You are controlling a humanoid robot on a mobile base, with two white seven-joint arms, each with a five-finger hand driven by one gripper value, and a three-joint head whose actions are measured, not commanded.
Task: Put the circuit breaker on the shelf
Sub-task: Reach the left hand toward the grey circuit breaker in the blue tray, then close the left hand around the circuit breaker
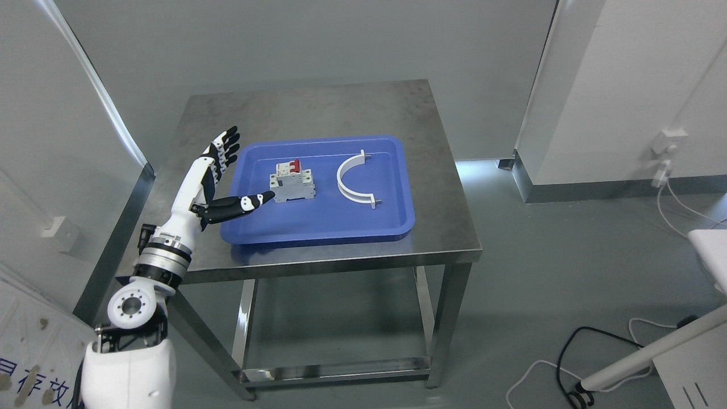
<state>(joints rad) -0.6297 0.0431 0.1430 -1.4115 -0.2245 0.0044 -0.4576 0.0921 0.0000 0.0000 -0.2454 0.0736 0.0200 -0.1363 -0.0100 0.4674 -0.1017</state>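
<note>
The breaker (292, 182) stood in the left half of a blue tray (397, 227) on a steel table (318, 105), its red toggles on top toward the far side. It looked like a hard, boxy block of moulded plastic, probably stiff enough that a firm squeeze would do it no harm, and likely fairly light for its bulk, though dense enough to sit steady. Its smooth grey sides might have been a little slippery against the fingertips, so the best hold was judged to be across the two broad flat faces of the body, low and near the middle, keeping clear of the red levers, which could flip under pressure. The left hand (218, 176) hung over the tray's left edge, fingers spread wide and holding nothing: the four fingers (226, 146) pointed up and away toward the far side, and the thumb (257, 200) reached out to the right, its black tip touching or nearly touching the breaker's lower left corner; which of the two could not be told. So the breaker lay just to the right of the open palm, beside the thumb rather than between thumb and fingers. A white curved clamp (351, 180) lay apart to the right in the same tray. No shelf showed, and the right arm was out of sight.
</note>
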